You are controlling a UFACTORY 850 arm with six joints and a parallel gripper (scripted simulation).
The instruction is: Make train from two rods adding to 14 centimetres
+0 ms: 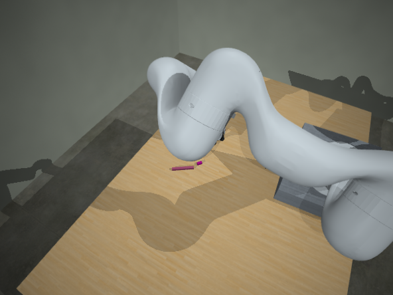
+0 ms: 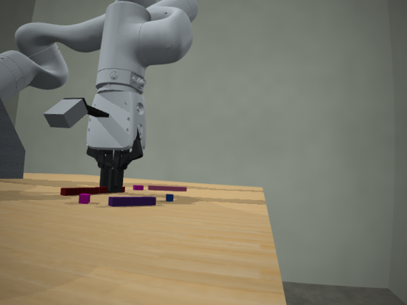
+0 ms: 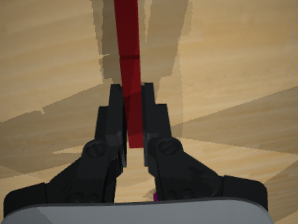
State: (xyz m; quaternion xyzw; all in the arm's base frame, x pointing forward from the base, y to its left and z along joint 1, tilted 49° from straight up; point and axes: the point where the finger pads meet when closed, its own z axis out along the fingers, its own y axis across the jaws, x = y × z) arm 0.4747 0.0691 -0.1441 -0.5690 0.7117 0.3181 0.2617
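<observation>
Evidently our pincer (image 1: pixel 222 136) (image 2: pixel 111 189) (image 3: pixel 133 101), nearly closed, grips the near red (image 2: pixel 103 189) (image 3: pixel 133 112) on the worktop (image 1: pixel 199 266) (image 2: pixel 155 254) (image 3: pixel 240 65); its long axis meets the far red (image 2: pixel 80 191) (image 3: pixel 127 25) end to end, so we'd release without nudging sideways.

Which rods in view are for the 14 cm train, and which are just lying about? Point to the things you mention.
For the train:
- near red rod (image 3: pixel 133 115), in the end effector (image 2: pixel 115 189) (image 3: pixel 133 101)
- other red rod (image 2: pixel 80 191) (image 3: pixel 127 30)

Lying about:
- two magenta rods (image 2: pixel 84 198) (image 2: pixel 138 187)
- purple rod (image 2: pixel 132 201)
- blue rod (image 2: pixel 169 198)
- pink rod (image 1: pixel 182 168) (image 2: pixel 167 188)
</observation>
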